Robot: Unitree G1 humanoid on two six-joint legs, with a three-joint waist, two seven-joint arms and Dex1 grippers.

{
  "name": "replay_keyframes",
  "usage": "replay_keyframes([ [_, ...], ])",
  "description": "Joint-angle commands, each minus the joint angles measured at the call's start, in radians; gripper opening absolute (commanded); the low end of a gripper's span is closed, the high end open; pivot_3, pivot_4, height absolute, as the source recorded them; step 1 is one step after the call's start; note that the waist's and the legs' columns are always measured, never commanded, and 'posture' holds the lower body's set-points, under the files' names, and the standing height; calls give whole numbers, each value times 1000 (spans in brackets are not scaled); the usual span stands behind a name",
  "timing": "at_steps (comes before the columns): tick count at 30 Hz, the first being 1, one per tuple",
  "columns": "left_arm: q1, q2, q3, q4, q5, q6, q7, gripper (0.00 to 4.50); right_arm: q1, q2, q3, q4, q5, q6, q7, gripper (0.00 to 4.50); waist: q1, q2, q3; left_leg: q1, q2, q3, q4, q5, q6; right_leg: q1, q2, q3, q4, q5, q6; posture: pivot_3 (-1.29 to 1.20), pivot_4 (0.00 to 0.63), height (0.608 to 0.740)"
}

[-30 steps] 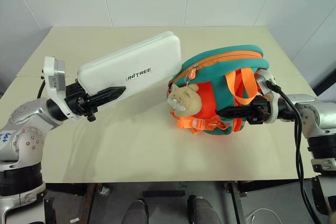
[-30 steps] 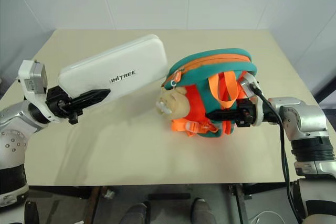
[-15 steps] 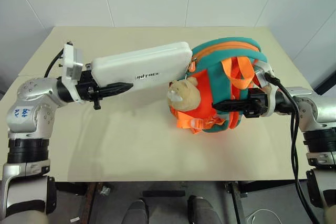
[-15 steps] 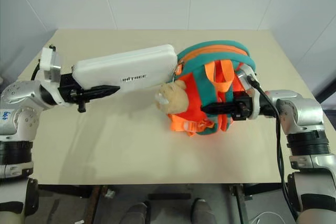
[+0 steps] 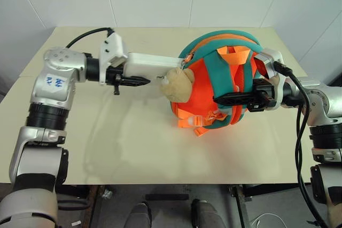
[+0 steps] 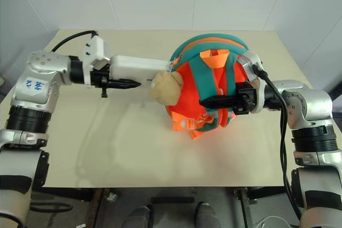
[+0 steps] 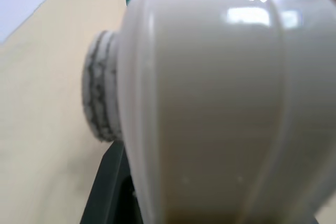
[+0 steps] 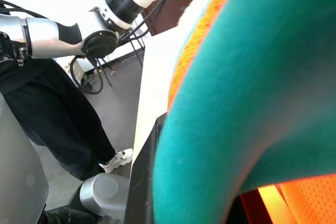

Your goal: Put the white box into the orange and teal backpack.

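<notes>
Left end effector (image 5: pixel 131 80) is clamped on the white box (image 5: pixel 149 64), far end poking into the top opening of the orange and teal backpack (image 5: pixel 222 92). Right end effector (image 5: pixel 227 100) is pinched shut on the teal strap, propping the bag up off the surface (image 5: pixel 133 142). Insertion stage I'd say; next it needs a straight push deeper, past the plush animal (image 5: pixel 177 85).

Up close, soft teal padded edging with orange trim of the orange and teal backpack (image 8: pixel 252 103); beyond the pale table's edge (image 8: pixel 152 72), a person's black trousers (image 8: pixel 58 124) and white shoe (image 8: pixel 119 159).
</notes>
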Motion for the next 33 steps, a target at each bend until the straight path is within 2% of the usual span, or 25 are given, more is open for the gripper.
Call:
replay_keyframes([
  [1,-94,-70,-35,56,30,15,-6,1288,-14,9,-24,-15,14,-23,22,12,0,0,0,0,0,0,0,0,0,0,0,0,0,0,0,0,150,740],
  [10,-213,-236,-82,174,62,62,-41,1288,6,39,-29,-25,18,-34,6,12,-3,1,1,-10,0,0,2,0,0,-8,0,0,5,0,3,0,150,740],
  [14,-224,-268,-99,221,113,39,-14,1288,13,51,-34,-32,20,-35,-1,12,-1,1,1,-11,-1,0,3,1,-2,-8,0,0,3,-1,4,0,150,740],
  [16,-218,-273,-112,228,135,28,-12,2009,18,55,-36,-37,22,-36,-6,0,-2,1,1,-11,-1,0,3,1,-2,-8,0,0,3,-1,4,0,150,740],
  [24,-205,-241,-87,176,123,71,-50,4318,31,66,-41,-44,25,-40,-19,0,-2,1,1,-11,-1,0,3,1,-2,-8,0,0,5,-1,4,0,150,740],
  [25,-210,-241,-70,181,119,65,-28,4472,31,66,-41,-44,25,-40,-20,0,-2,1,1,-11,-1,-1,3,1,-2,-8,0,0,5,-1,4,0,150,740],
  [28,-225,-196,-15,205,110,-3,-4,4472,32,69,-39,-40,22,-45,-25,0,-2,1,1,-11,-1,-1,4,1,-2,-8,0,0,6,-1,4,0,150,740],
  [33,-201,-106,23,217,93,-67,-89,4472,32,68,-34,-34,14,-50,-24,0,-4,1,1,-10,0,-1,4,1,-2,-8,0,0,8,-1,3,0,150,740],
])
